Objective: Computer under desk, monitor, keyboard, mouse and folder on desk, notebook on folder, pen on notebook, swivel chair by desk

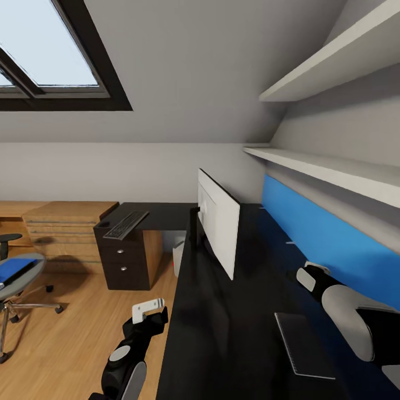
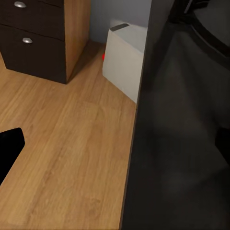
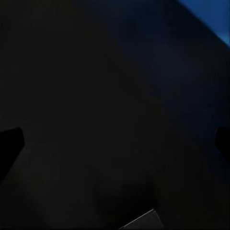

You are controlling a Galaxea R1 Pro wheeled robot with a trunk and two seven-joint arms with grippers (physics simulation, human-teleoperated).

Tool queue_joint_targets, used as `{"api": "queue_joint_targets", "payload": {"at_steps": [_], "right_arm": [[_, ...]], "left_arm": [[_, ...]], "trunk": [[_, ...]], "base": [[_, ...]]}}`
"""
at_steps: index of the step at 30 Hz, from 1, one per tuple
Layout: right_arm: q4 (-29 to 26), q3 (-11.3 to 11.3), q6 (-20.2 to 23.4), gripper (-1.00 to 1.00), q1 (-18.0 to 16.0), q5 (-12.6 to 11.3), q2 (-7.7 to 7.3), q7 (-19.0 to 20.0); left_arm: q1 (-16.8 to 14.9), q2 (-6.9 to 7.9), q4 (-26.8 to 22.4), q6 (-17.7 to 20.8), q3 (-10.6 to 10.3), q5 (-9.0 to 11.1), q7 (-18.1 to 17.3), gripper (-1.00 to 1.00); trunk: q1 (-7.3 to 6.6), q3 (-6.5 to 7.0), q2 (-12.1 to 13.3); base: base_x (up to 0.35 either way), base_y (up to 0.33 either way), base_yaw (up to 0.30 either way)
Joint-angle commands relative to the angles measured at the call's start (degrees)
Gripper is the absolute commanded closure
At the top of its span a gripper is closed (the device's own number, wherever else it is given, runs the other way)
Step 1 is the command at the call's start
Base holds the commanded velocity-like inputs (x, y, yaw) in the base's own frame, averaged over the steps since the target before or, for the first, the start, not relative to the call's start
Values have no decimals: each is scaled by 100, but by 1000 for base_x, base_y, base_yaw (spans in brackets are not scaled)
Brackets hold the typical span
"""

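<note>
**Both claws idle at the black table, folder on the chair**

The left claw (image 1: pixel 149 309) hangs over the wood floor (image 1: pixel 83 333) just off the near edge of the table (image 1: pixel 222 322), gripping nothing; whether its fingers are apart or together cannot be told. Ahead of it in its wrist view stands the computer (image 2: pixel 125 62), a pale grey box with a small red light, tucked under the table beside the dark drawer unit (image 2: pixel 33 38).

The right claw (image 1: pixel 312 273) hovers low over the tabletop close to the blue wall panel (image 1: pixel 333 239), nothing in it; its fingers are not visible well enough to judge their spread. Just beside that arm, toward the robot, the notebook (image 1: pixel 303 344) lies flat on the table, and a corner of it shows in the right wrist view (image 3: pixel 143 221).

Beyond both claws the monitor (image 1: pixel 218 222) stands upright on the table, seen from its white back. Farther still, on the far wing of the table above the drawers, rests the keyboard (image 1: pixel 126 224).

Well to the left of the left claw, the swivel chair (image 1: pixel 19 289) stands apart from the table, with the folder (image 1: pixel 14 269) on its seat.
</note>
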Motion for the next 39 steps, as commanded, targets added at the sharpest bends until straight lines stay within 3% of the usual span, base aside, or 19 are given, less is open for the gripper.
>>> {"api": "queue_joint_targets", "payload": {"at_steps": [1,30,39], "right_arm": [[-11,-17,43,-100,-3,-2,2,-32],[-26,148,-7,-100,-2,-3,17,-33],[-25,306,-9,-100,-1,-7,21,-33]], "left_arm": [[-5,0,-9,11,-7,60,54,-100],[-5,-1,-12,19,-12,63,54,-100],[-5,1,-19,19,-8,63,55,-100]], "trunk": [[23,-26,-46],[660,-546,-1209],[857,-708,-1570]], "base": [[0,0,0],[0,0,0],[0,0,0]]}}
